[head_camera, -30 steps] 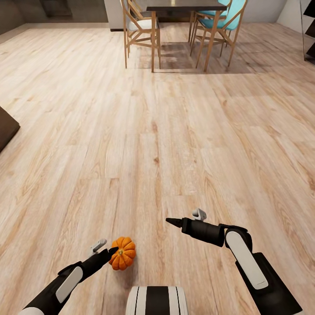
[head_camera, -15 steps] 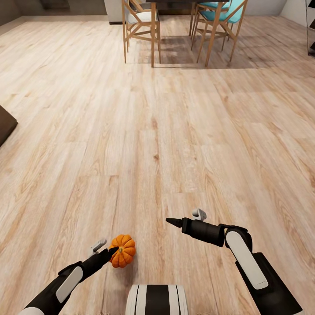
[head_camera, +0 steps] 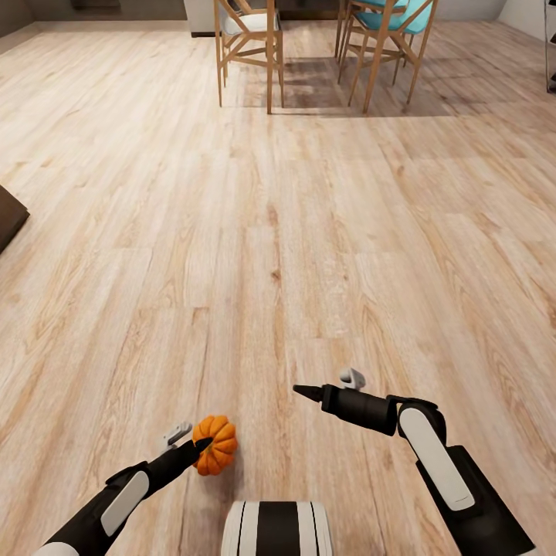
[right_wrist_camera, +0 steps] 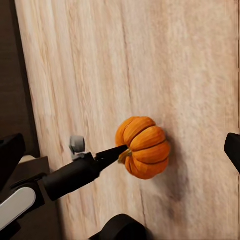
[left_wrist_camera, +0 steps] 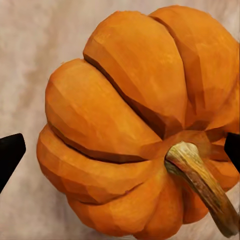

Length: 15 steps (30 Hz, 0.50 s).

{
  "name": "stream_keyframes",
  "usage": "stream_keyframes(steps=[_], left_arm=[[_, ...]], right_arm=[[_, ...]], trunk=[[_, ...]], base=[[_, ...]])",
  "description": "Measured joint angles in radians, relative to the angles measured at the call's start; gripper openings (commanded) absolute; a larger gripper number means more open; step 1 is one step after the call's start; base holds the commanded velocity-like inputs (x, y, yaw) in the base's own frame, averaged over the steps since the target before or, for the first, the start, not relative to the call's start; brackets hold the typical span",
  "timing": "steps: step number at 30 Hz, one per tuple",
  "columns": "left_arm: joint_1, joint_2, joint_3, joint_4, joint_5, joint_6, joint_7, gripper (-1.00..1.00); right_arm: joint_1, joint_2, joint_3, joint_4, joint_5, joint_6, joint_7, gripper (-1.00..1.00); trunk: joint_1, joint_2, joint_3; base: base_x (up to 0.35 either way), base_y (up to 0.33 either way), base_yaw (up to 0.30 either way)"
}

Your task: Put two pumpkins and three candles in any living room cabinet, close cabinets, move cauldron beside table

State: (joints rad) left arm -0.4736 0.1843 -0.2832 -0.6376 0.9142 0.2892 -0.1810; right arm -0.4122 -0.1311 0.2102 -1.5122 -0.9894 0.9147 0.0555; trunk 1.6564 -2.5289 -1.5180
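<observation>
Head view has tilted down since before; left gripper (head_camera: pixel 202 445) is open around the pumpkin (head_camera: pixel 217 445) on the floor (head_camera: pixel 309 232), right gripper (head_camera: pixel 328 384) spread wide, holding nothing.

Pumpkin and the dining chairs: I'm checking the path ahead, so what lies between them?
Only bare wood floor lies between the pumpkin and the chairs, as the head view shows.

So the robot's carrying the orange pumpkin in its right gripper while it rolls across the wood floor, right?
Not quite: the pumpkin is on the floor by the open left gripper, as the head view shows. The right gripper is holding nothing. The rest stands: it is on the wood floor.
</observation>
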Motion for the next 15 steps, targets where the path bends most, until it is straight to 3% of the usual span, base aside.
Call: stream_keyframes(steps=[15], left_arm=[[0.000, -0.001, 0.000, 0.000, -0.001, 0.000, 0.000, 1.00]], right_arm=[[0.000, -0.010, 0.001, 0.003, -0.002, 0.000, 0.000, 1.00]], trunk=[[0.000, 0.000, 0.000]], base=[[0.000, -0.040, 0.000]])
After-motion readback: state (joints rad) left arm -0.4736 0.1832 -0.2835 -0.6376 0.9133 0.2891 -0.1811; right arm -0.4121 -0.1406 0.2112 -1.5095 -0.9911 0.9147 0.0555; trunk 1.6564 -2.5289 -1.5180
